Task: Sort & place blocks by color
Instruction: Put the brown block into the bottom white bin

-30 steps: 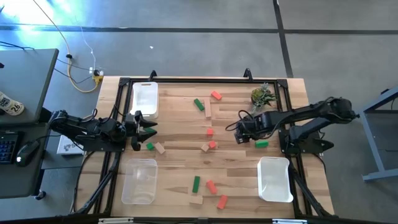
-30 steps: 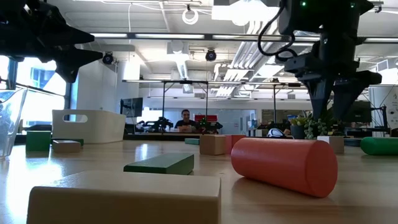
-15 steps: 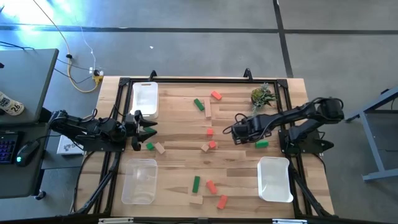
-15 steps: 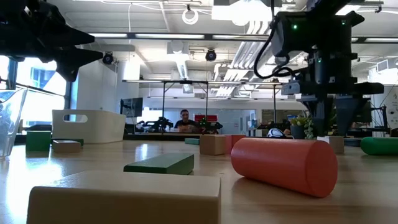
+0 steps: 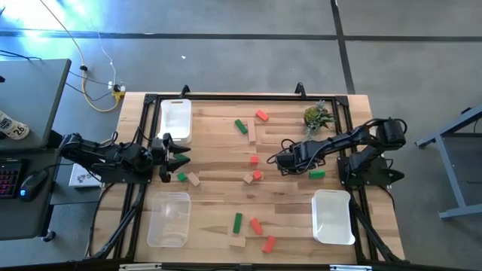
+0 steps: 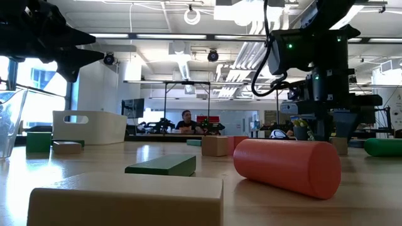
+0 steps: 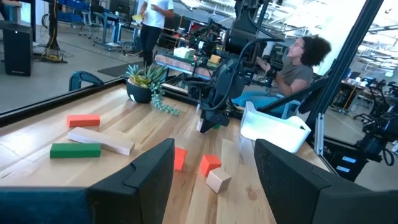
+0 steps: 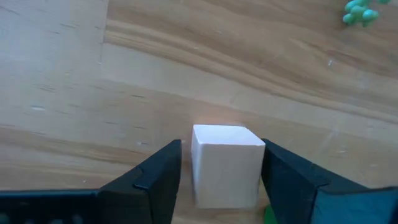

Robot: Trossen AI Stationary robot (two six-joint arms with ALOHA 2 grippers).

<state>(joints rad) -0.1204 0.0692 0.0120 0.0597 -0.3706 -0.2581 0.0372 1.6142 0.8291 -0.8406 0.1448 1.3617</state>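
Red, green and tan blocks lie scattered on the wooden table [image 5: 218, 196], among them a green bar [image 5: 316, 174] and a red cube [image 5: 254, 159]. My right gripper [image 5: 280, 162] points down at mid-table, right of centre. In the right wrist view it [image 8: 221, 180] is open, with a tan cube [image 8: 227, 171] standing on the table between its fingers. The arm hides that cube in the high view. My left gripper [image 5: 181, 158] waits level and open at the table's left side, near a green block [image 5: 181, 177]. My right gripper comes at the tan cube from above, one finger on each of two opposite sides [image 8: 198, 174]. A narrow gap shows at one finger [image 8: 165, 177]. At the other finger [image 8: 283, 180] I cannot tell whether it touches. The cube rests flat on the table.
A white tray [image 5: 175, 120] stands far left, a clear tray [image 5: 169, 218] near left and a white tray [image 5: 333, 217] near right. A small green plant [image 5: 317, 116] stands far right. A person [image 7: 298, 59] sits beyond the table's right edge.
My right gripper has sunk toward the table and shifted a little toward the table's left edge, staying pointed down. The blocks have kept their places.
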